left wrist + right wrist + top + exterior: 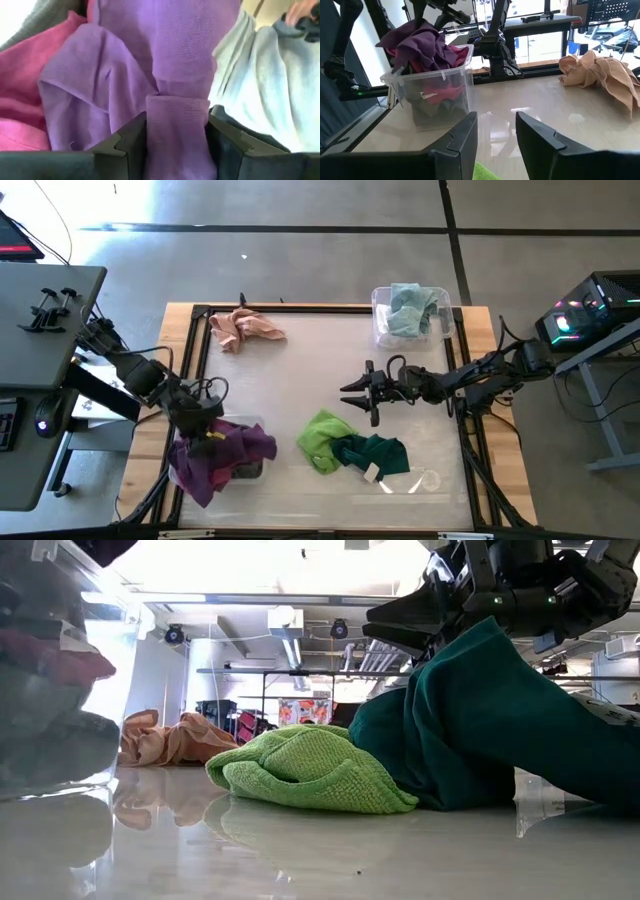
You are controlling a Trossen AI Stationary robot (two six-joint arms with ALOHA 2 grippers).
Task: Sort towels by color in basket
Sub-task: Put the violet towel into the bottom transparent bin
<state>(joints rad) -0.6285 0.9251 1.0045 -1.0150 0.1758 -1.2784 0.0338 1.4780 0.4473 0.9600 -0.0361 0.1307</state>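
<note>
My left gripper (205, 430) hangs over the clear basket (252, 471) at the table's near left and is part open around a purple towel (238, 444). That towel tops the heap in the basket (436, 97). Magenta cloth (20, 100) and pale grey cloth (270, 85) lie beside it. My right gripper (350, 394) floats level and open at mid-table, pointing left, with nothing between its fingers (496, 122). Just on its near side a lime green towel (322, 438) and a dark green towel (380, 452) lie bunched together on the table. My left gripper (177, 125) has a folded band of the purple towel (177, 107) between its two fingers; the band fills the gap. One layer or several, I cannot tell. The fingers slant down from above. The rest of the towel (427, 42) hangs onto the heap in the basket.
A peach towel (245, 328) lies crumpled at the far left. A second clear basket (379, 332) at the far right holds pale teal towels (410, 308). A black frame (190, 360) borders the tabletop. In the low view the near-left basket's wall (50, 690) stands close.
</note>
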